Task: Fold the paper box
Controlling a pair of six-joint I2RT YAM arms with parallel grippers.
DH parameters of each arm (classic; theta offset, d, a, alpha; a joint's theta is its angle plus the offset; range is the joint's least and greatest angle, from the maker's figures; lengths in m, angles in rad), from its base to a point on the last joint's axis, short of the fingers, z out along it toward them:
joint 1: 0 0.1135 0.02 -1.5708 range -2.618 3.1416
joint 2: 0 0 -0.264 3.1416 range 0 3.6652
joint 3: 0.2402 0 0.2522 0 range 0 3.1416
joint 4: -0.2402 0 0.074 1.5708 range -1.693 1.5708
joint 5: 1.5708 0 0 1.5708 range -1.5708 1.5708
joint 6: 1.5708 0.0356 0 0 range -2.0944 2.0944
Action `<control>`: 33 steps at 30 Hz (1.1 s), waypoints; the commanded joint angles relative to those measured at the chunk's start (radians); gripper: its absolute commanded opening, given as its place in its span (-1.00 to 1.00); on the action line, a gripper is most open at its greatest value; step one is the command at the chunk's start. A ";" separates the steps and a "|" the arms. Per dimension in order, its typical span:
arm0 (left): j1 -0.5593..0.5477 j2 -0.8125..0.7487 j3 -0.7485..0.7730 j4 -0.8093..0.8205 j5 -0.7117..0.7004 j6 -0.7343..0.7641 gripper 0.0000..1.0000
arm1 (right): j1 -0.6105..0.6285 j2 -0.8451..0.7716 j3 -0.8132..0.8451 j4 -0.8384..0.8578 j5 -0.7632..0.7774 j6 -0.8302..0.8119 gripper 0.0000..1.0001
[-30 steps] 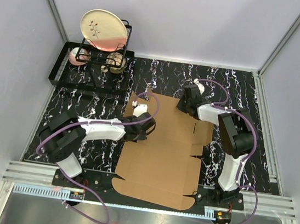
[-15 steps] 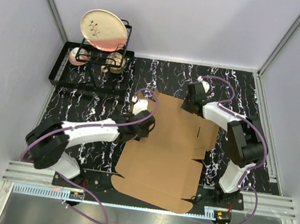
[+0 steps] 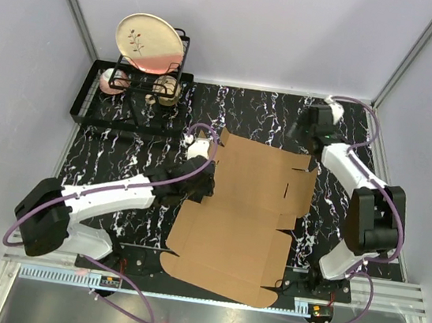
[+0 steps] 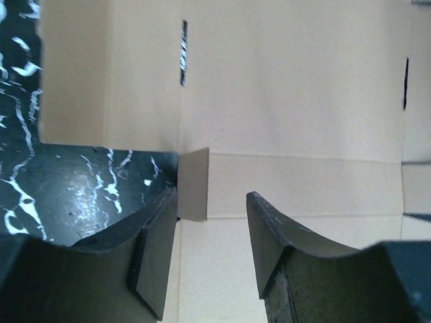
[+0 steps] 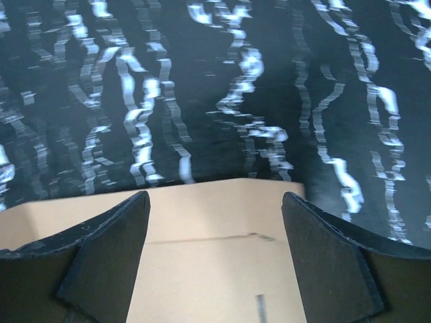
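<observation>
The paper box [image 3: 245,213] is a flat brown die-cut sheet lying on the black marbled table, with slits and creases showing. My left gripper [image 3: 202,185] hovers over its left edge, open, with bare cardboard [image 4: 289,87] under the gap between the fingers [image 4: 158,249]. A small flap [image 4: 194,185] stands up just beyond the left finger. My right gripper [image 3: 312,136] is off the sheet's far right corner, wide open and holding nothing. In the right wrist view the box's far edge [image 5: 202,262] lies below that gripper [image 5: 215,222].
A black dish rack [image 3: 129,98] with a cream plate [image 3: 148,41] stands at the back left of the table [image 3: 263,108]. Grey walls close in on three sides. A metal rail [image 3: 209,276] runs along the near edge by the arm bases.
My right gripper has opened, let go of the box's far edge and swung back to the right. My left gripper has opened wider. The sheet has turned slightly.
</observation>
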 commanded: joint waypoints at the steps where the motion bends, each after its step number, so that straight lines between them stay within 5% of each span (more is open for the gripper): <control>1: -0.023 0.000 -0.040 0.100 0.147 0.030 -0.03 | -0.108 -0.035 -0.087 0.048 -0.052 -0.046 0.72; 7: -0.048 0.008 -0.086 0.138 0.252 0.042 -0.03 | -0.151 0.068 -0.082 0.039 -0.055 -0.028 0.72; 17: -0.054 0.002 -0.155 0.213 0.345 0.033 -0.03 | -0.188 0.181 -0.084 0.157 -0.270 -0.048 0.51; 26: -0.053 0.012 -0.164 0.221 0.349 0.033 -0.03 | -0.188 0.206 -0.059 0.146 -0.330 -0.073 -0.43; 28: -0.053 0.023 -0.161 0.226 0.352 0.033 -0.03 | -0.190 0.179 -0.087 0.160 -0.327 -0.065 -0.98; 33: -0.053 0.048 -0.161 0.239 0.355 0.026 -0.03 | -0.190 0.027 -0.173 0.206 -0.270 -0.042 -1.00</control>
